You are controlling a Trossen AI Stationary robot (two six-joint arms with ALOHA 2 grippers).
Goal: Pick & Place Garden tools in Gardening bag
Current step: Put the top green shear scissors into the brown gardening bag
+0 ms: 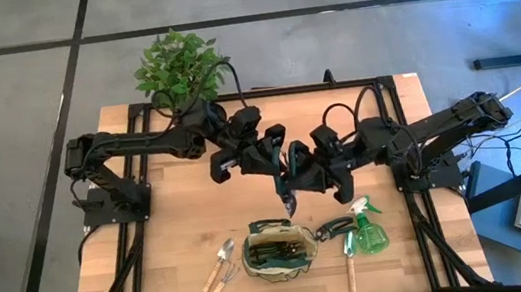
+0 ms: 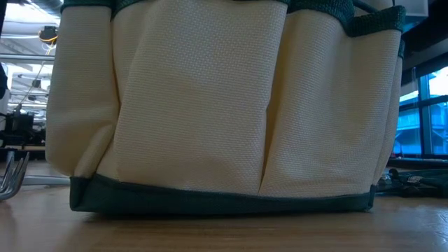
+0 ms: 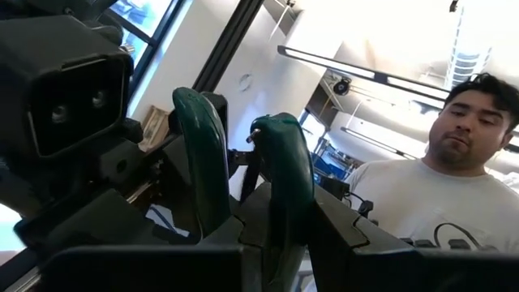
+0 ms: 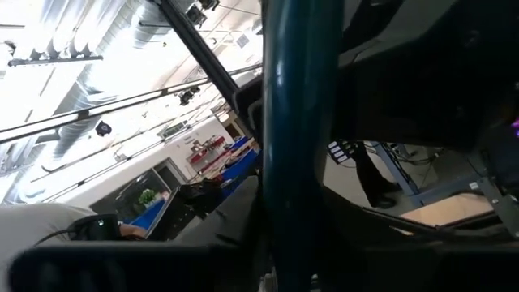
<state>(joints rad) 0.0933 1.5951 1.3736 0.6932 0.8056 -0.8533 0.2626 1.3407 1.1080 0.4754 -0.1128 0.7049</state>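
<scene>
A leafy potted plant [image 1: 177, 64] at the table's [image 1: 174, 218] far edge.

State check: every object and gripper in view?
gardening bag: upright, top open, dark tools inside
green-handled shears: off the table, held by left gripper
right gripper: close against the shears, mid-table
spray bottle: standing upright, right of bag
wooden-handled tools: lying flat, left of bag
plant: upright, back edge

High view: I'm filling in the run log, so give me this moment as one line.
left gripper: shut on green-handled snips, mid-table | right gripper: close beside it | gardening bag: near table edge
</scene>
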